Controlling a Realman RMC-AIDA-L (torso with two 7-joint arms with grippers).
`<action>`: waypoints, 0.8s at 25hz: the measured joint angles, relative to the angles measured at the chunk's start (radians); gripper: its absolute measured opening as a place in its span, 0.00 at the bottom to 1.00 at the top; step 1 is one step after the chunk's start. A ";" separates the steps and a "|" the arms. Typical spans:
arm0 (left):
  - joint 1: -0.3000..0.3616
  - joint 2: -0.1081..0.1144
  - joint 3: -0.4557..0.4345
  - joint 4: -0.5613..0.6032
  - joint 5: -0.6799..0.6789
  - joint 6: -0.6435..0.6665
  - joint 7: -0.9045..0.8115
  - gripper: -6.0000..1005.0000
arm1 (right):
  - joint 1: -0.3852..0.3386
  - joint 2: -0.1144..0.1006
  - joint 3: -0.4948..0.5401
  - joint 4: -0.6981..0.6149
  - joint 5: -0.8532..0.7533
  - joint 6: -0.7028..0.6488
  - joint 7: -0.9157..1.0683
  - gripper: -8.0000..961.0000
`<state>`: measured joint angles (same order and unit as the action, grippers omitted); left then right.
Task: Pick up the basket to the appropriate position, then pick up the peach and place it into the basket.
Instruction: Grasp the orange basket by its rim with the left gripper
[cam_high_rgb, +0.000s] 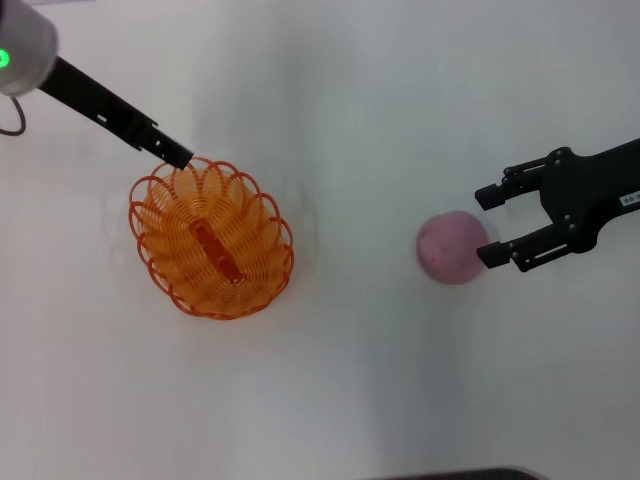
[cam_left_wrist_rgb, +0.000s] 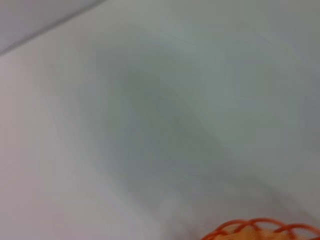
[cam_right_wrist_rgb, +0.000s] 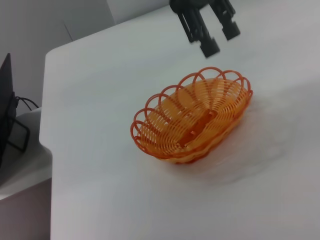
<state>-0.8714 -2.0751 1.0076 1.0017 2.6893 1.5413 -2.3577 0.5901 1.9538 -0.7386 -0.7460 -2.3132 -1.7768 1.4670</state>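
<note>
Two task items sit well apart on the table: basket on the robot's left, empty; peach on its right. Right gripper is open, fingers just beside the peach's right side, not yet around it. Left gripper hangs spread just above the basket's far rim, holding nothing. Risk: the peach is round; one finger touching first would likely roll it away. A shallow grip could also let it slip.
</note>
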 joint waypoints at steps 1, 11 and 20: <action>-0.017 -0.009 0.021 -0.014 0.046 -0.018 -0.025 0.76 | 0.000 0.001 0.000 0.001 0.000 0.003 0.000 0.87; -0.080 -0.040 0.072 -0.183 0.165 -0.161 -0.071 0.72 | 0.000 0.009 -0.001 0.005 -0.002 0.032 0.005 0.87; -0.082 -0.042 0.066 -0.224 0.164 -0.202 -0.065 0.58 | 0.017 0.012 -0.010 0.005 -0.007 0.045 0.011 0.87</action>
<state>-0.9530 -2.1171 1.0732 0.7774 2.8530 1.3390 -2.4225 0.6076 1.9653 -0.7486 -0.7408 -2.3202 -1.7320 1.4775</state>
